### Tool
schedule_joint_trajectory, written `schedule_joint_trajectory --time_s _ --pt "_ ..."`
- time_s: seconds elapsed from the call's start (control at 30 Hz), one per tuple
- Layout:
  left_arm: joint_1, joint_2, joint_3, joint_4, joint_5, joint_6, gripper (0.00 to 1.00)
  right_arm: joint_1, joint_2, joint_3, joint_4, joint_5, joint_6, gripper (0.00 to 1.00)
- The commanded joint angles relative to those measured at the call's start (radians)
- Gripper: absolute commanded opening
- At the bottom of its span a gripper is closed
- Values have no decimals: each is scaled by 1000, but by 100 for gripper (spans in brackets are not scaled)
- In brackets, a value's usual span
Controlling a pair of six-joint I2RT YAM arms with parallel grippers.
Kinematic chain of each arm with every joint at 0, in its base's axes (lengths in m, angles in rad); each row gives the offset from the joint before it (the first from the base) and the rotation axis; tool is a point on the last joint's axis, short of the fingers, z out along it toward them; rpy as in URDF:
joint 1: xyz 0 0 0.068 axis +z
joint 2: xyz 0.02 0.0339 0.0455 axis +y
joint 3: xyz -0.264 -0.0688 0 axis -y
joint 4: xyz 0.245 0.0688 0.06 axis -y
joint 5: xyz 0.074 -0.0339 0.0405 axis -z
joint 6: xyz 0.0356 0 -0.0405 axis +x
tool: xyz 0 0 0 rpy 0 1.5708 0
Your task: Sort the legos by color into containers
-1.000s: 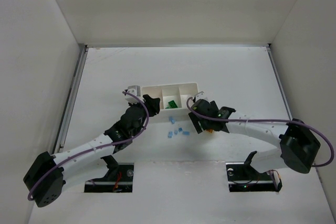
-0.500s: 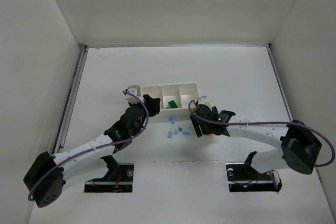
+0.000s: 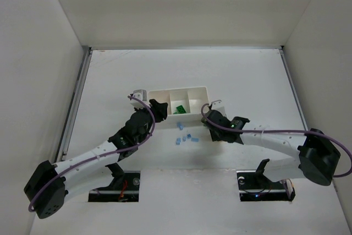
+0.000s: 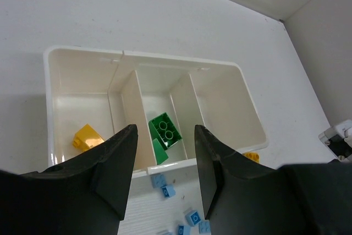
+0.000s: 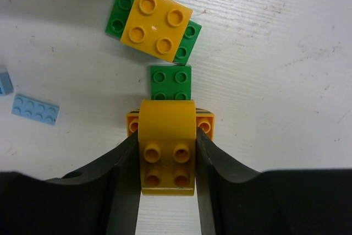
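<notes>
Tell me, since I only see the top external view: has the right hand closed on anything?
Observer: Yes. The right hand has its fingers pressed against both sides of a yellow-orange plastic brick with a rounded top.
Operator: Is anything sorted yet?
Observer: In the white plastic tray, the left compartment holds one yellow plastic brick.
Operator: And the other one?
Observer: The left hand hangs open above the tray, holding nothing.

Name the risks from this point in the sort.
1. The right end effector pinches a yellow brick sitting on a wider yellow piece; that could lift too and drop off.
2. The yellow plate is stacked on a green brick; moved together, colours mix.
3. The left end effector hovers over the tray, crowding the drop.
</notes>
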Motion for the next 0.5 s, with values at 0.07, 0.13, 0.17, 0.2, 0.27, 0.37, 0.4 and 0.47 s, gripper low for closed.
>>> schedule_joint_trajectory --time_s 0.07,0.13,0.17,0.2,0.27,0.37,0.4,0.47 --pt "-8 -44 -3 -8 -1 -13 43 9 -41 -8 -7 29 26 30" --pt "-11 -56 0 -29 4 -18 43 9 -84 -3 -17 42 31 27" --pt "-18 -70 6 -47 4 -21 43 9 -111 1 -23 49 34 26" --pt "-23 -79 9 -60 5 -22 43 10 -145 9 -32 50 36 25" --pt "-47 -107 27 -96 5 -25 43 18 -237 27 -44 50 36 23" --pt "-80 -147 54 -132 5 -36 43 22 -370 40 -24 35 33 21" --pt "-90 -158 63 -143 7 -44 43 22 -409 40 0 24 31 21" --pt "-110 -171 81 -159 24 -65 45 22 -469 26 63 -14 28 21"
